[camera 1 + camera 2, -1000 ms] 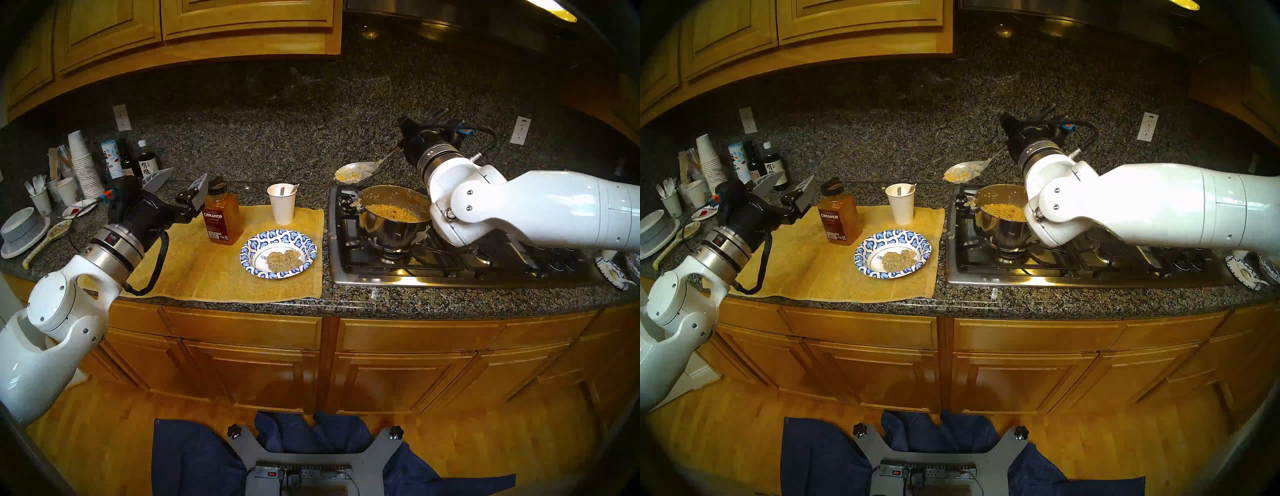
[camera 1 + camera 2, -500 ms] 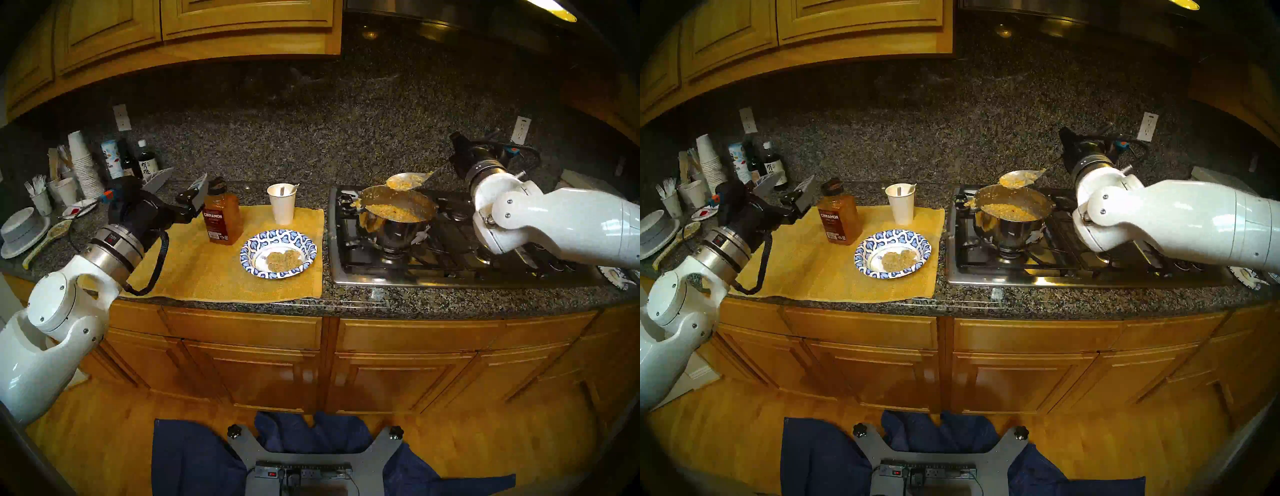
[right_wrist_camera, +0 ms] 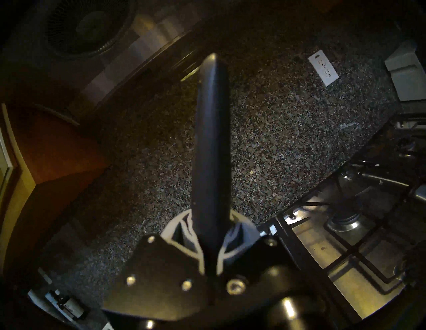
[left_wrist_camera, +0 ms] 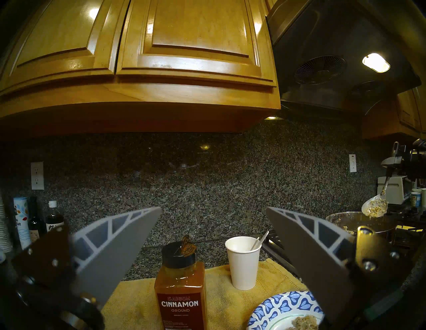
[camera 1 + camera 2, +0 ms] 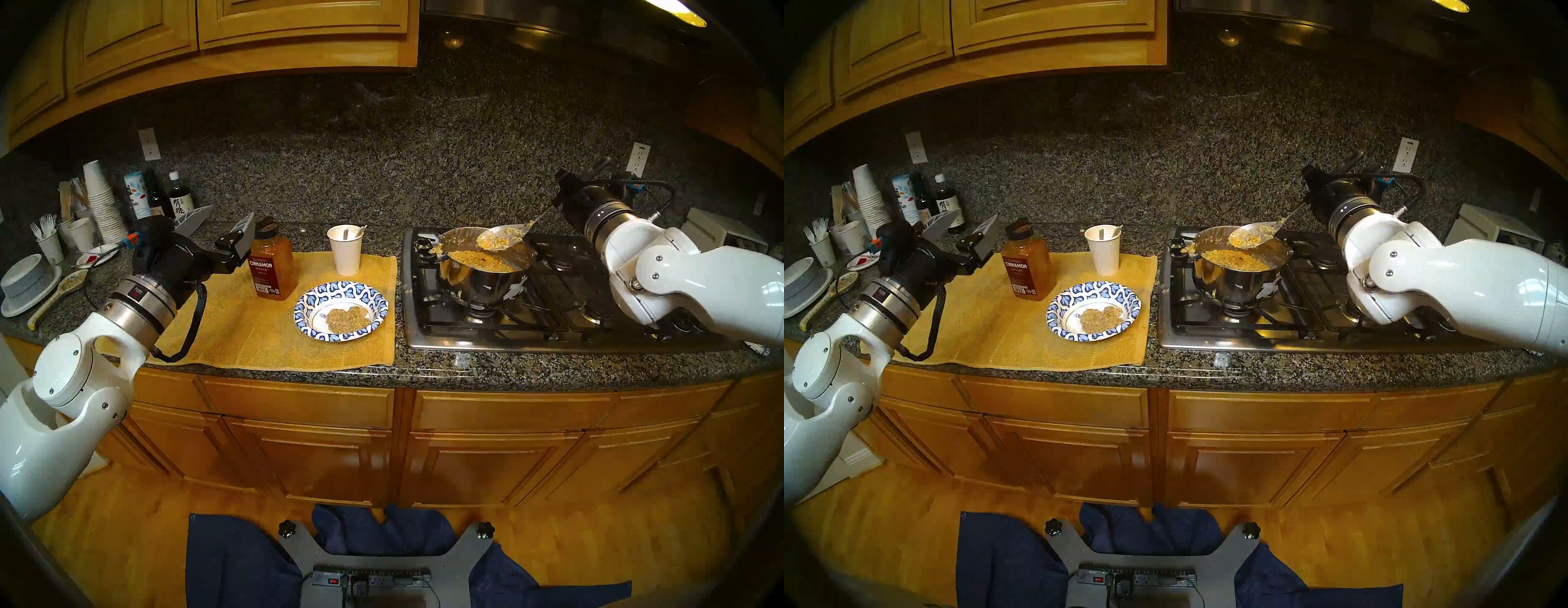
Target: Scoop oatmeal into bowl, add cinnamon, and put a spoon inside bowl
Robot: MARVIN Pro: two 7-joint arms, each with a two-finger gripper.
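Head views: we see oatmeal (image 5: 347, 319) already in the bowl (image 5: 341, 311) near the counter's front edge; our right gripper (image 5: 559, 203) is clamped on the serving spoon (image 5: 500, 237) over the pot (image 5: 485, 271).
Left wrist: our left gripper (image 4: 213, 221) fingers stand apart facing the cinnamon (image 4: 180, 288), still to add; the spoon (image 4: 260, 240) waits in the cup (image 4: 243, 261).
Right wrist: fingers together on the dark handle (image 3: 212, 147).

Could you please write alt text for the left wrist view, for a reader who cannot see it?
Two open grey fingers frame a cinnamon bottle standing on a yellow cloth, its cap flipped open. Behind it stands a white cup holding a spoon; a patterned bowl with oatmeal shows at lower right.
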